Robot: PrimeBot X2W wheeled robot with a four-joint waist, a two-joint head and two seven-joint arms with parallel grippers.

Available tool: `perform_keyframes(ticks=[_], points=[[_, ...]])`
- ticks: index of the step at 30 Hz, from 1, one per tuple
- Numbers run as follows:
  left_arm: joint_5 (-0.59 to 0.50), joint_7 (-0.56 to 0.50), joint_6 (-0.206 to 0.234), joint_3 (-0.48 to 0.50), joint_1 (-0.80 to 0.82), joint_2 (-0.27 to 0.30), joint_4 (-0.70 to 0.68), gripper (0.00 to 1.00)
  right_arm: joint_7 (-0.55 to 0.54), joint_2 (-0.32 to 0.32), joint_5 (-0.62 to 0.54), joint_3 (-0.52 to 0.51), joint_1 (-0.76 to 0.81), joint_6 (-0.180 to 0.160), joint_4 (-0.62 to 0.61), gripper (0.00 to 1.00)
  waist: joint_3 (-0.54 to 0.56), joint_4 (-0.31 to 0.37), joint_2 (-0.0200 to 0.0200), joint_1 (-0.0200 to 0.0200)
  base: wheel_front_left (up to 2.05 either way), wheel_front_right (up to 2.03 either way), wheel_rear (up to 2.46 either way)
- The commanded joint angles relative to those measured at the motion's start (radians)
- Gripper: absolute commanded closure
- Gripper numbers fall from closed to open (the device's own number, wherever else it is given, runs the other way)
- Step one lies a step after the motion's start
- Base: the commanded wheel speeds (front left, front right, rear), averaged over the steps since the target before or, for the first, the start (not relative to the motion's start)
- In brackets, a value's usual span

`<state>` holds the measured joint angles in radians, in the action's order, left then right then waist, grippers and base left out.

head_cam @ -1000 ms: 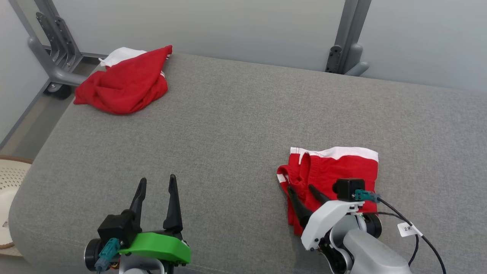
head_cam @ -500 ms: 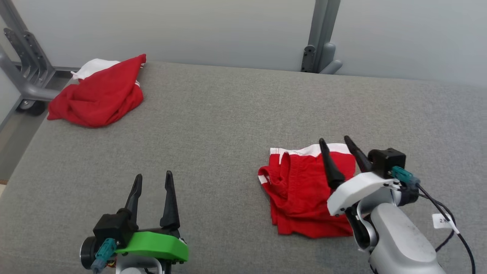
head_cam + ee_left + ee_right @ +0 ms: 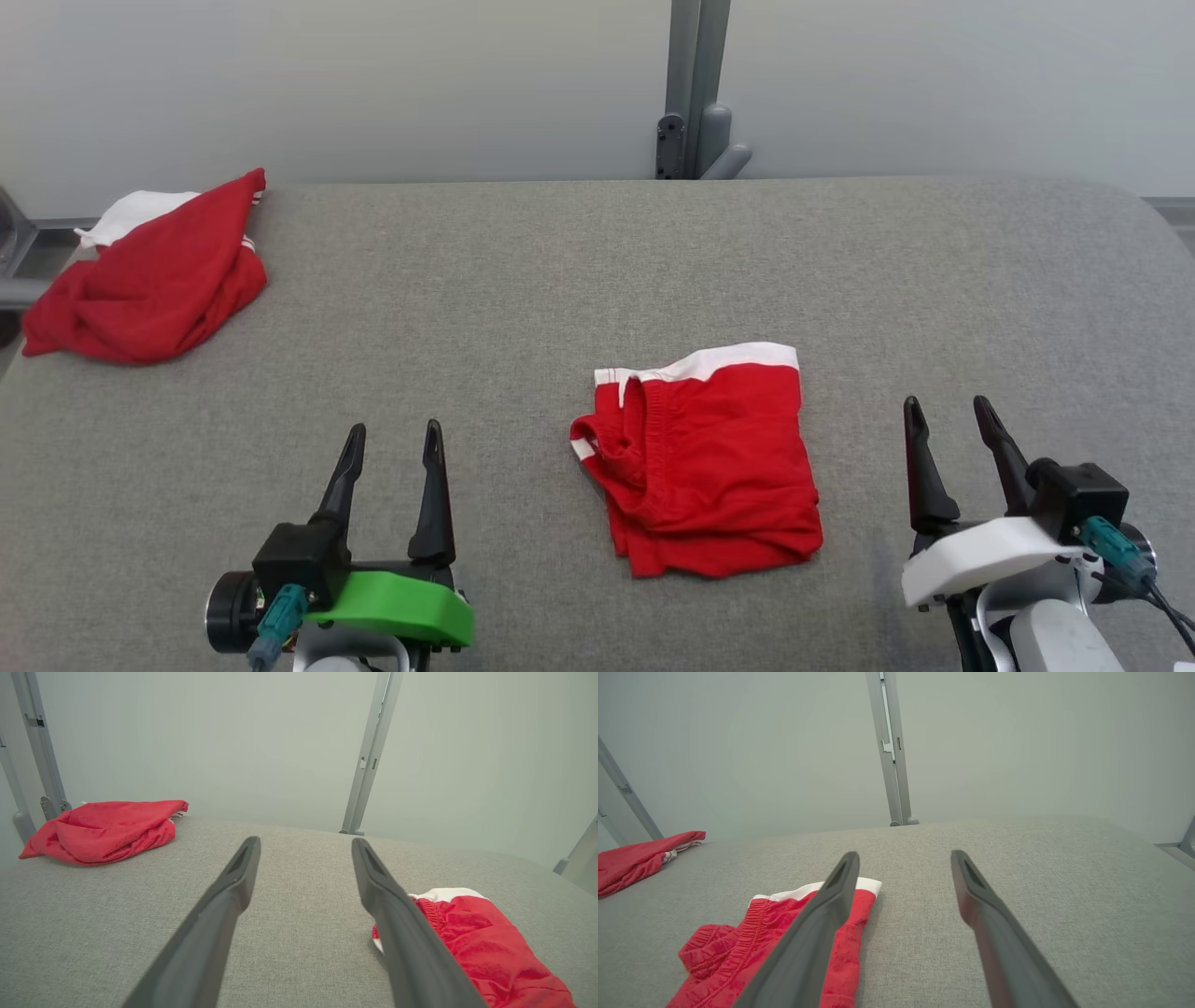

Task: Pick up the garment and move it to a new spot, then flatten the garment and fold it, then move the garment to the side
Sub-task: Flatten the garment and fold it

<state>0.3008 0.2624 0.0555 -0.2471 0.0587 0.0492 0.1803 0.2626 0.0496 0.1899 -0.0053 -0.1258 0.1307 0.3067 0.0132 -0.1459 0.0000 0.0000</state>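
While our left gripper [image 3: 394, 427] and our right gripper [image 3: 946, 403] hover over the near edge of the grey padded bench [image 3: 523, 299], both pairs of jaws stand wide apart and hold nothing. Between them lies the folded garment [image 3: 714, 457], red with a white strip at its far edge. It is nearer our right gripper and touches neither. At the far left corner sits a crumpled garment [image 3: 149, 271], also red and white.
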Motion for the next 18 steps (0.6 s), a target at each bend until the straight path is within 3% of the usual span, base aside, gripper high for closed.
perform_keyframes(ticks=[1, 9, 18], points=[[-0.025, 0.003, -0.003, 0.005, -0.006, 0.002, 0.004, 0.00, 0.003, 0.002, -0.003, -0.007, 0.040, 0.000, -0.032, 0.00, 0.000, 0.023, 0.0000, 0.0000, 0.00, 0.00, 0.00], [-0.040, 0.003, 0.002, 0.030, -0.048, 0.002, 0.005, 0.00, -0.013, 0.002, 0.009, 0.012, 0.126, 0.000, -0.131, 0.00, 0.002, 0.051, 0.0000, 0.0000, 0.00, 0.00, 0.00], [-0.048, 0.003, -0.002, 0.040, -0.064, 0.002, 0.011, 0.00, -0.025, 0.002, 0.025, 0.015, 0.145, 0.000, -0.163, 0.00, 0.007, 0.050, 0.0000, 0.0000, 0.00, 0.00, 0.00]])
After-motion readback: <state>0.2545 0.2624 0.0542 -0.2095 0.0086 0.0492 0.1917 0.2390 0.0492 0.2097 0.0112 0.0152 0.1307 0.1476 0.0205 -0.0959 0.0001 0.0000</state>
